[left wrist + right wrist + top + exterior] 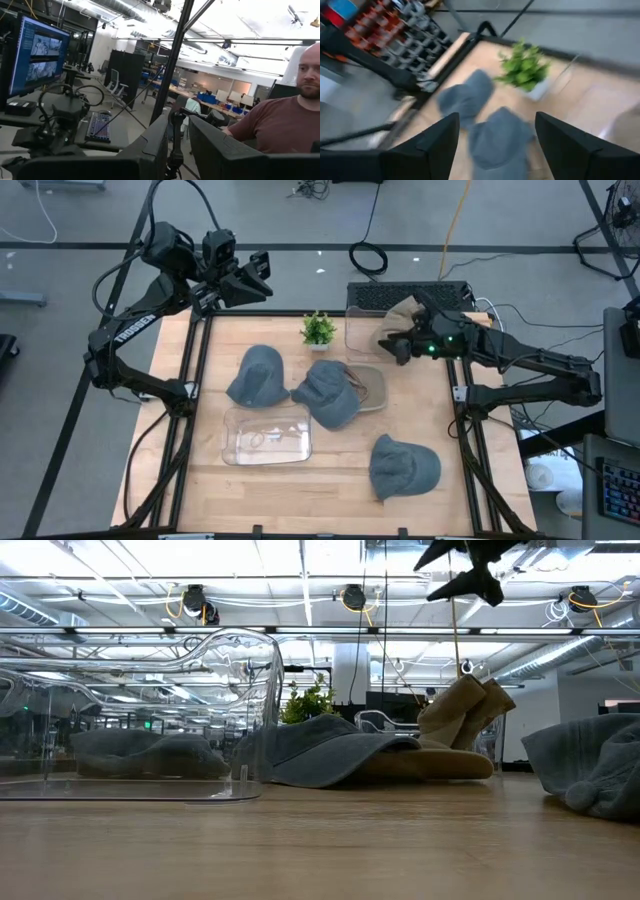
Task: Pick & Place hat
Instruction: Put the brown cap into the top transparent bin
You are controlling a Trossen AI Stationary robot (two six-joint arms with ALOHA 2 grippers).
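My right gripper hangs open over the table's far right part, with nothing between its fingers. In the low view it is well above a tan hat, which stands up at the far right beside a clear bin. A grey cap lies on a second tan cap in the middle. To its left lies a grey bucket hat, and another grey hat lies near the front right. My left gripper is raised beyond the far left corner, its fingers slightly apart and holding nothing.
A clear tray lies at the front left, and a small potted plant stands at the far edge. A black perforated panel sits behind the table. A person in a red shirt shows in the left wrist view, beyond the table.
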